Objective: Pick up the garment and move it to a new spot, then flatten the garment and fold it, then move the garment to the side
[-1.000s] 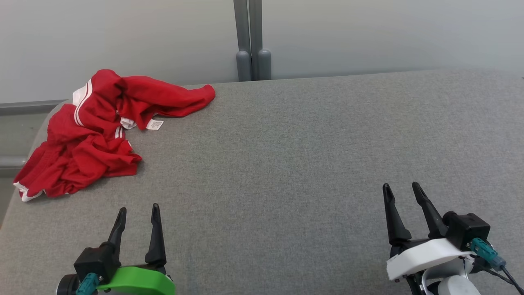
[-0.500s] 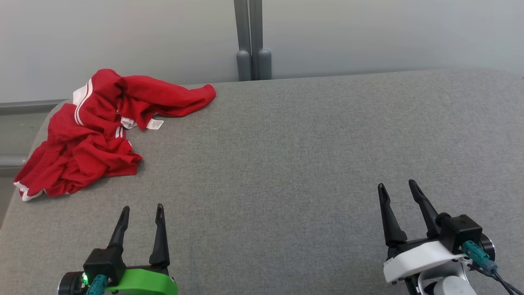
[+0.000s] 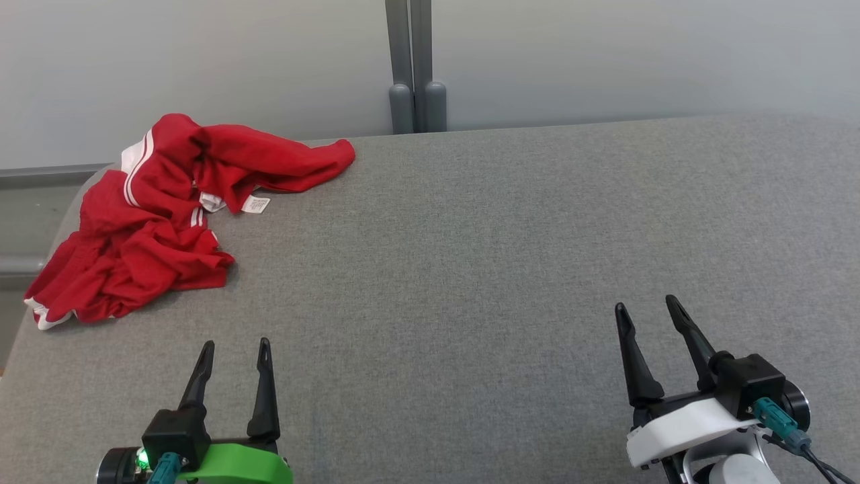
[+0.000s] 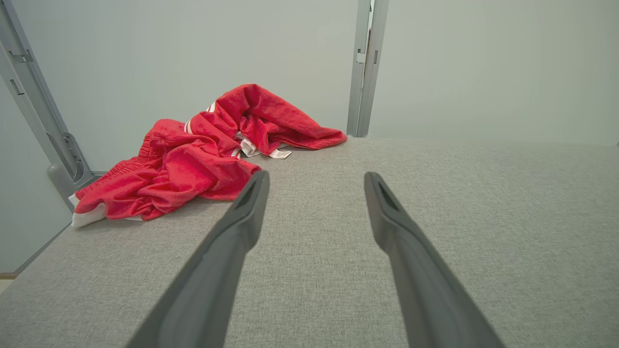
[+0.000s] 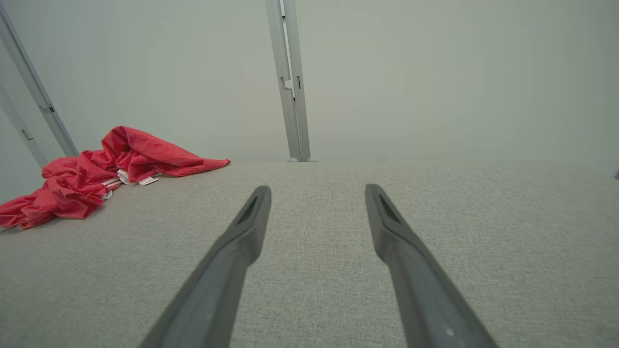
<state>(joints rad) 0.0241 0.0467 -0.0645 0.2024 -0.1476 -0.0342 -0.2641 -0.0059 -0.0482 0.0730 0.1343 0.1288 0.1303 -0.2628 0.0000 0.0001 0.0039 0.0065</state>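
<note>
A crumpled red garment (image 3: 161, 215) with white stripes and a white label lies at the far left corner of the grey table (image 3: 504, 255). From the left wrist it shows as a red garment (image 4: 193, 154) ahead and to the left, and from the right wrist as a red garment (image 5: 92, 174) far off on the left. My left gripper (image 3: 236, 345) stands open near the front edge, well short of the cloth, with nothing between its fingers. Over at the front right, my right gripper (image 3: 643, 305) is open and empty too.
A grey upright post (image 3: 413, 67) stands behind the table's far edge, against a pale wall. The garment's lower hem hangs near the table's left edge (image 3: 27, 323). Bare grey felt stretches between the two grippers.
Both grippers have shifted slightly: the left one a little right and down the view, the right one a little left. The garment has not moved.
</note>
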